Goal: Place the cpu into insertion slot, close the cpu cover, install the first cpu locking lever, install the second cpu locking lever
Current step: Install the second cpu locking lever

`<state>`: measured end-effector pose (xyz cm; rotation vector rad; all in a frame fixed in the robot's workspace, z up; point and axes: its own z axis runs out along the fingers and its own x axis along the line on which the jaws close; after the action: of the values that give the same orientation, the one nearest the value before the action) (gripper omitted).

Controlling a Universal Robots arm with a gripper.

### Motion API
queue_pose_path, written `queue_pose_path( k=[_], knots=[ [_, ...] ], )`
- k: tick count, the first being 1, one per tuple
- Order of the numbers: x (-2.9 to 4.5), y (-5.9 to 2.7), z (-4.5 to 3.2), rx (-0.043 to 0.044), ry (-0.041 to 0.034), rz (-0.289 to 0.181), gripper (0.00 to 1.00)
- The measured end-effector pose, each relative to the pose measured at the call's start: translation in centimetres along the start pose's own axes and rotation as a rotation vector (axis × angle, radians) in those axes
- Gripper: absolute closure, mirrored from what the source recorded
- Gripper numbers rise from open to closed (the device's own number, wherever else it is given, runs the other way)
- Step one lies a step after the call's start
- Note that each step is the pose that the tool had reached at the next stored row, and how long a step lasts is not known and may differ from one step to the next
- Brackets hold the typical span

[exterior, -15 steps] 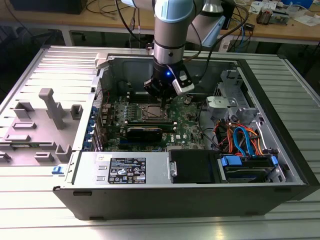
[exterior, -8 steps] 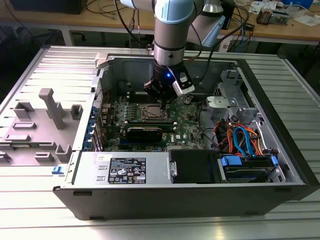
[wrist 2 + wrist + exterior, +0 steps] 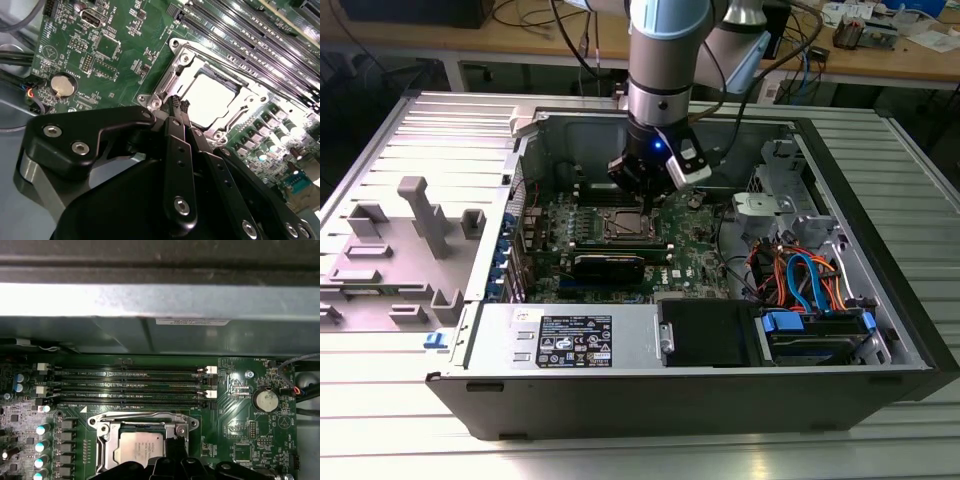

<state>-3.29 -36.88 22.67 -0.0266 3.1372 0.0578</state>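
Gripper jaws together, tips at edge of cpu cover, which lies shut over cpu seated in insertion slot. Memory slots just beside socket; open board elsewhere.

I saw the cpu, a shiny grey square, sitting in the insertion slot with the cpu cover lying flat around it. The black top of the gripper was right next to the cover's corner. Long black memory slots ran beside the slot on the green board, with a round silver battery off to one side.
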Motion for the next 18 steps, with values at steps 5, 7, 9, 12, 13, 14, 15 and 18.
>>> queue_pose_path(
  k=[5,7,9,12,13,14,15,18],
  knots=[
    [0.0,-0.3,-0.18,-0.0002,-0.0001,0.0,0.89],
    [0.01,-0.61,-0.19,-0.0001,0.0,0.0,0.89],
    [0.01,-1.04,-0.21,0.0,0.0,0.0,0.89],
    [0.02,-1.31,-0.22,-0.0001,0.0,0.0,0.89],
    [0.02,-1.31,-0.22,-0.0001,0.0,0.0,0.89],
    [0.02,-1.31,-0.22,-0.0001,0.0,0.0,0.89],
    [0.02,-1.31,-0.22,-0.0001,0.0,0.0,0.89],
    [0.02,-1.34,-0.22,-0.0001,0.0,0.0,0.89]
  ],
)
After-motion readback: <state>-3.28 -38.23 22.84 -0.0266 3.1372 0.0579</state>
